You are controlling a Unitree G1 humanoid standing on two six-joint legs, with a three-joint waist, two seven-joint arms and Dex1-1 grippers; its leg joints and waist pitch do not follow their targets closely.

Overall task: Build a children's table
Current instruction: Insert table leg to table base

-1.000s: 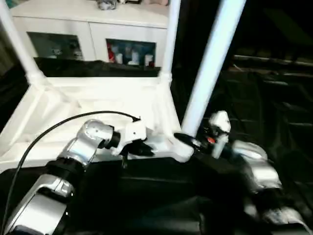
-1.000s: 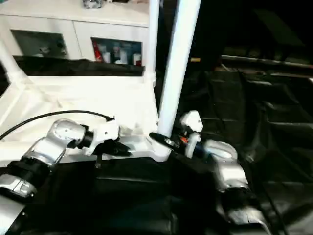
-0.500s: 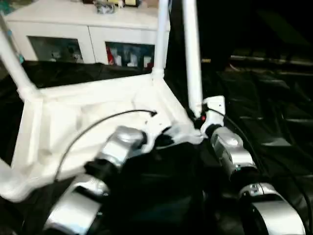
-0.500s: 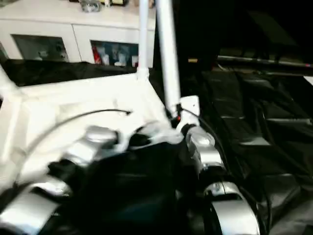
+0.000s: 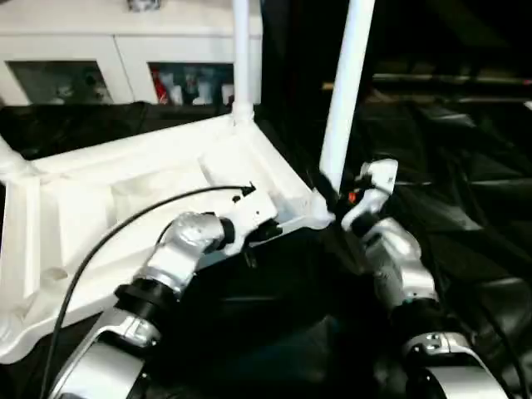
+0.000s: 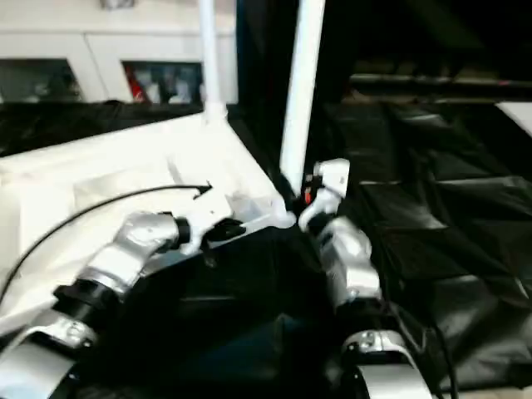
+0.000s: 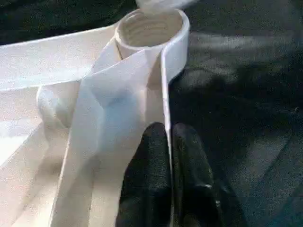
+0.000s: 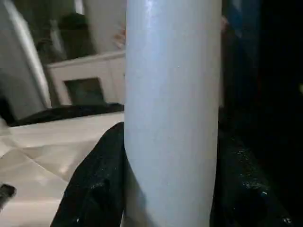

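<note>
The white tabletop lies upside down on the black-covered table. One white leg stands in its far corner socket, and another leg rises at the far left. My left gripper is shut on the tabletop's raised rim, a little short of the near-right corner socket, which looks empty. My right gripper is shut on a third leg, with black fingers on both sides of it. That leg stands almost upright, its lower end just above the empty socket.
A white cabinet with glass doors stands behind the work table. Crinkled black cover spreads to the right of the tabletop. A black cable arcs over my left forearm.
The view has shifted. The held leg leaned to the right a second ago and now stands nearer upright by the near-right corner. Both grippers kept their holds.
</note>
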